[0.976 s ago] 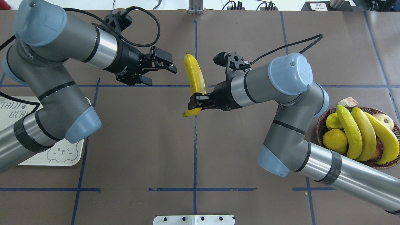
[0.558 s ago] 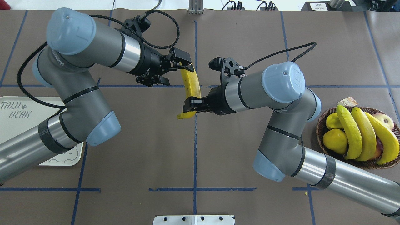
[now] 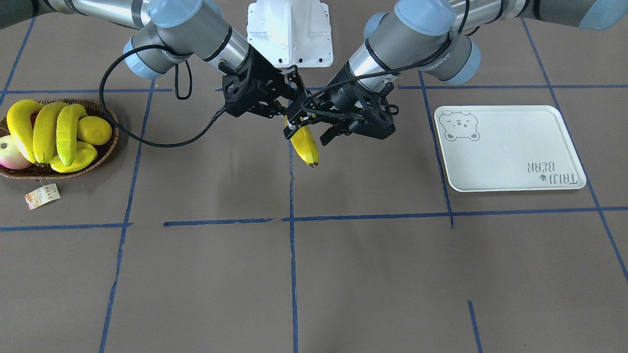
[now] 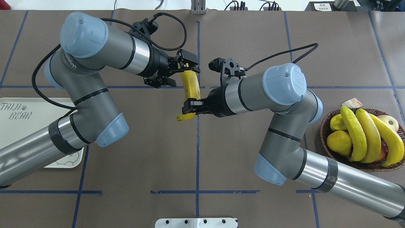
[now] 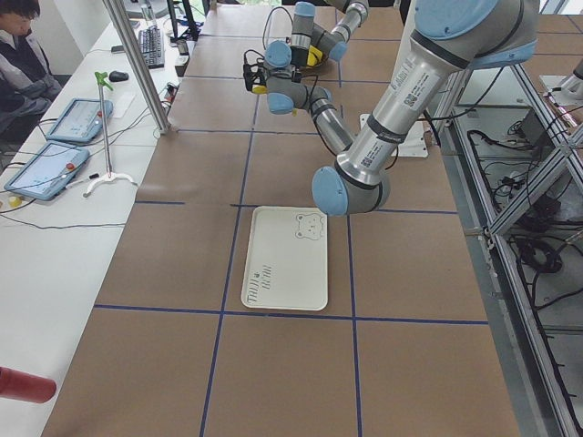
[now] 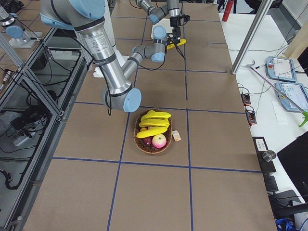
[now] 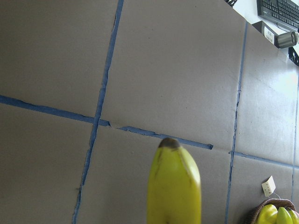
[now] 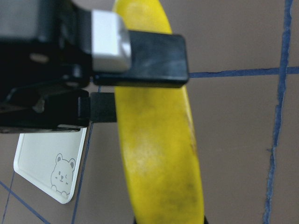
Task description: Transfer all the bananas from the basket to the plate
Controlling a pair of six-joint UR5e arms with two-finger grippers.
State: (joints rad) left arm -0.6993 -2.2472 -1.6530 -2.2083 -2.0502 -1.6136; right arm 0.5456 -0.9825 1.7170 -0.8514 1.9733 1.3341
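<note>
Held banana (image 4: 191,87): in mid-air at the centre of the overhead view. Right gripper (image 4: 189,108): jaws clamped on its lower end. Left gripper (image 4: 185,77): jaws spread, straddling its upper end; the pads appear not to press it. Three bananas (image 4: 364,136) lie in the basket (image 4: 323,128), at the right edge. Plate (image 4: 38,126): left edge, partly under the left arm.
</note>
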